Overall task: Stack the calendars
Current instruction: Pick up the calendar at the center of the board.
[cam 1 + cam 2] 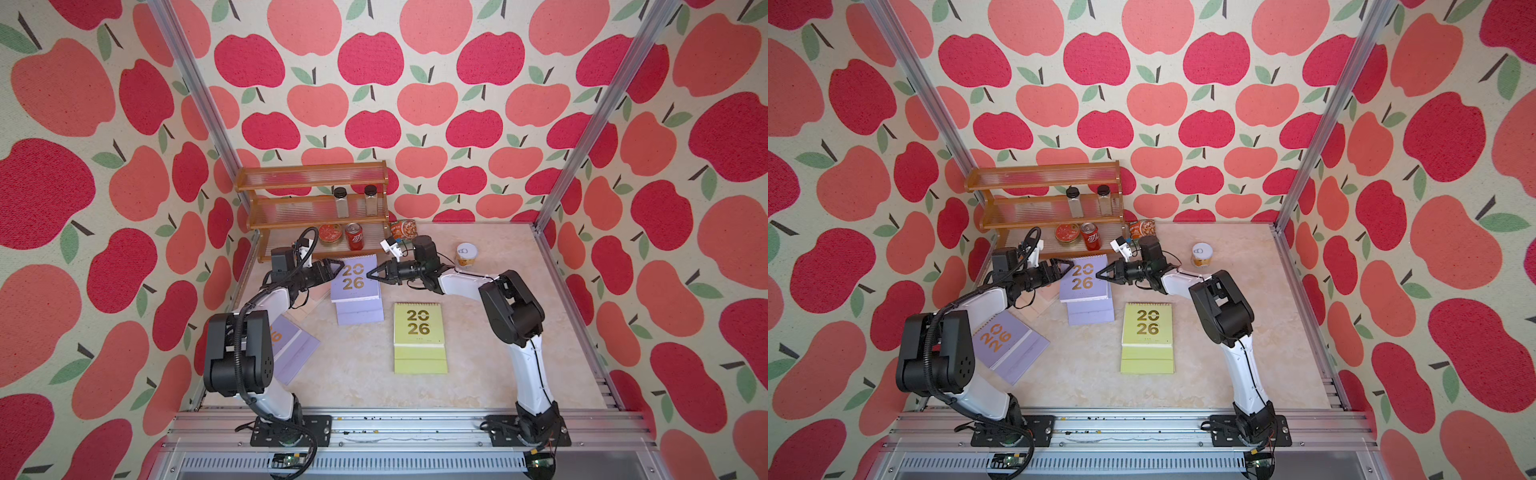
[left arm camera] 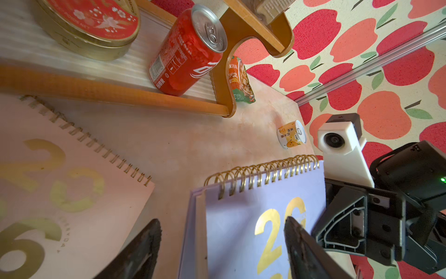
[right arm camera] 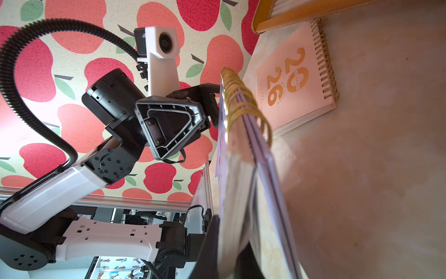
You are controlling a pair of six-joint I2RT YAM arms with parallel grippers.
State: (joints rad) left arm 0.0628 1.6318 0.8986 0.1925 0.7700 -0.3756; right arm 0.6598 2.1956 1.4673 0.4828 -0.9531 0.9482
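Lilac calendar [image 1: 355, 278]: raised off the table [image 1: 478, 332]; right gripper [image 1: 371, 275] clamped on one edge, left gripper [image 1: 340, 267] parted astride the opposite. We advise closing left squarely before right releases.

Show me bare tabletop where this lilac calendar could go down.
Bare: the strip between the yellow-green calendar and the front rail; the gap between it and the tilted lilac calendar; the back right corner beyond the small can. Crowded: back left, where shelf, pink calendar, held lilac calendar, left gripper and right gripper bunch.
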